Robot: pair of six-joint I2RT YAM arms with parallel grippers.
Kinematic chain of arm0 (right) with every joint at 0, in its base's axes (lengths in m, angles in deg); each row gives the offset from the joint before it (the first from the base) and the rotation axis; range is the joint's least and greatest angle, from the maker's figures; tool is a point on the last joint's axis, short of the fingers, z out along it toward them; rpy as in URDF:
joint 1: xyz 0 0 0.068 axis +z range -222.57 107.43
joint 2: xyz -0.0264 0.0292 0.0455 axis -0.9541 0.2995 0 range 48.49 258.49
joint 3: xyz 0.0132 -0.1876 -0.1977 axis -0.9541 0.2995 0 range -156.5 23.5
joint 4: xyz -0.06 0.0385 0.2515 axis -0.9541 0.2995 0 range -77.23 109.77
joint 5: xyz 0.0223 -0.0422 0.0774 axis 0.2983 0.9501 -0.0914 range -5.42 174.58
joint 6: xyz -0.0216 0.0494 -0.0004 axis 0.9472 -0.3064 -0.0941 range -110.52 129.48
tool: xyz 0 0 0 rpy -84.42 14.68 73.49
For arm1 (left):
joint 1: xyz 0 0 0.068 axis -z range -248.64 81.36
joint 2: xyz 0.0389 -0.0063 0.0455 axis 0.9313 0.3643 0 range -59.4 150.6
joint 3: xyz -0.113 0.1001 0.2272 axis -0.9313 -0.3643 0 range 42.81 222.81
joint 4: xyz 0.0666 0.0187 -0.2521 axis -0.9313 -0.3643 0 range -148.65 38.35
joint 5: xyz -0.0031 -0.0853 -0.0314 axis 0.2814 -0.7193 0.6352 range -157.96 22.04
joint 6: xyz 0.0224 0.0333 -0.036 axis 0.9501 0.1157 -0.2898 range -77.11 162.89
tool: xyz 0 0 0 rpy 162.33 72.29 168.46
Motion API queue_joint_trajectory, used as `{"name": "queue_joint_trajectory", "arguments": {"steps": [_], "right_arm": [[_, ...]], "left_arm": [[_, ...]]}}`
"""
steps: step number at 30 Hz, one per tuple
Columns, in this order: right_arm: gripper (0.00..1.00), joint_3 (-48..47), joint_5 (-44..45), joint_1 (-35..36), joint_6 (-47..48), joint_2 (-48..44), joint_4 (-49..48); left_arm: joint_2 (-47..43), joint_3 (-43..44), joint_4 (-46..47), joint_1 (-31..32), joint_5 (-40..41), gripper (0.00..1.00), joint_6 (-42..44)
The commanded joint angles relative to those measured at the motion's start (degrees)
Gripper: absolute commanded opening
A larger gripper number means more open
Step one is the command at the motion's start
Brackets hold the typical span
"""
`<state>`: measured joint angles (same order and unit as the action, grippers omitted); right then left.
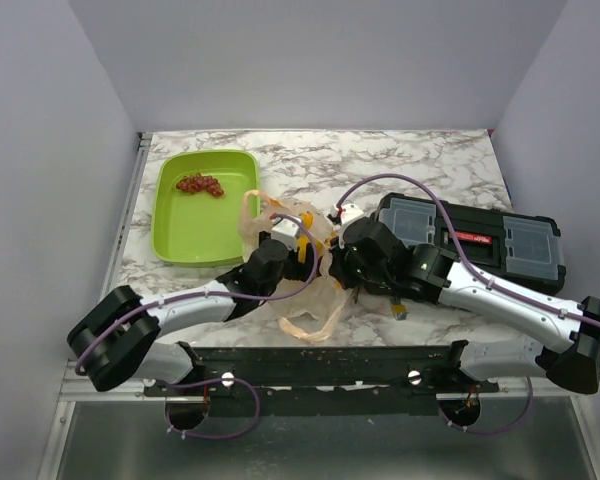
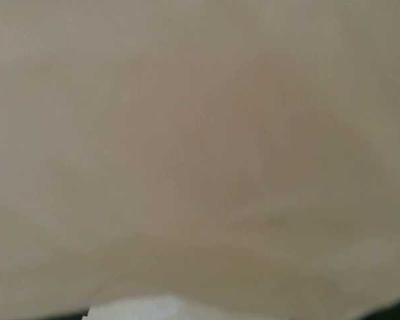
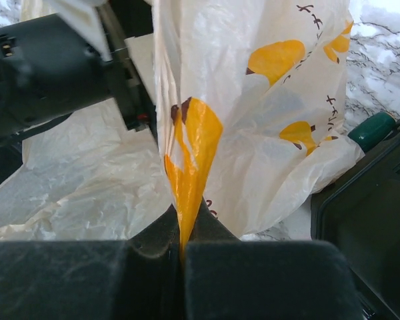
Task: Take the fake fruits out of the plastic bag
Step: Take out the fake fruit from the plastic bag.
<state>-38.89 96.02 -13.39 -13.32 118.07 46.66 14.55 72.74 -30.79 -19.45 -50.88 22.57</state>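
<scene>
Top external view is showing the plastic bag (image 1: 310, 300) held up by the right gripper above the marble table (image 1: 400, 165) near its front edge, between the two arms. Left gripper (image 1: 298, 238) is reaching into the bag from the left side. Its fingers are being covered by the film, so it cannot be told whether they are parted or closed. Left wrist view is returning only a blurred beige surface across the whole frame, with a small white patch at the bottom edge.

Right gripper (image 3: 182, 243) is clamping closed on a fold of the bag. In the right wrist view the orange-printed film is rising upright from between the pressed-together jaws.

The grapes (image 1: 200, 185), a small dark red bunch, are lying outside the bag, in the far part of the lime-green tray (image 1: 180, 245). That tray is sitting at the far left of the table, just beside the bag. A black tool case (image 1: 500, 245) is lying to the right of the bag, close against the right arm.
</scene>
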Motion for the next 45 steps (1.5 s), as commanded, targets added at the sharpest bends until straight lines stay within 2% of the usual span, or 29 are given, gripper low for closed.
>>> {"name": "queue_joint_trajectory", "arguments": {"steps": [1,4,9,14,18,23,26,32,38,45], "right_arm": [[0.01,-0.63,-1.17,-0.06,1.29,0.55,-0.95],[0.01,-0.70,-0.54,-0.09,1.61,0.64,-0.64],[0.01,-0.31,0.40,-0.10,1.22,-0.18,-0.35],[0.01,1.54,1.74,-0.08,0.52,-0.93,-1.27],[0.01,2.85,3.76,-0.04,0.25,-0.69,-1.59],[0.01,3.87,4.25,-0.06,-1.13,-0.79,-2.51],[0.01,4.63,3.51,-0.13,-1.46,-0.80,-3.86],[0.01,4.96,3.82,-0.18,-1.18,0.07,-3.41],[0.01,5.08,8.11,-0.15,-2.39,-0.65,-3.86],[0.01,5.75,13.83,-0.18,-3.24,-3.46,-6.29]], "left_arm": [[6.89,4.18,3.79,-1.16,-2.79,0.95,0.63],[13.52,6.42,6.74,-2.97,-5.91,0.94,0.44],[21.78,11.02,5.17,-4.72,-9.12,0.80,-0.98],[20.15,10.55,3.78,-4.72,-9.95,0.58,-0.25],[15.28,9.59,-0.54,-4.72,-10.93,0.40,-1.90],[7.74,9.30,-11.95,-4.72,-15.00,0.34,-6.94],[2.97,7.54,-14.83,-4.73,-18.60,0.30,-9.59],[-7.32,5.39,-21.41,-4.72,-17.76,0.29,-10.35],[-16.14,4.49,-30.35,-4.72,-18.82,0.28,-9.11],[-25.66,3.75,-34.20,-4.80,-21.04,0.28,-12.92]]}}
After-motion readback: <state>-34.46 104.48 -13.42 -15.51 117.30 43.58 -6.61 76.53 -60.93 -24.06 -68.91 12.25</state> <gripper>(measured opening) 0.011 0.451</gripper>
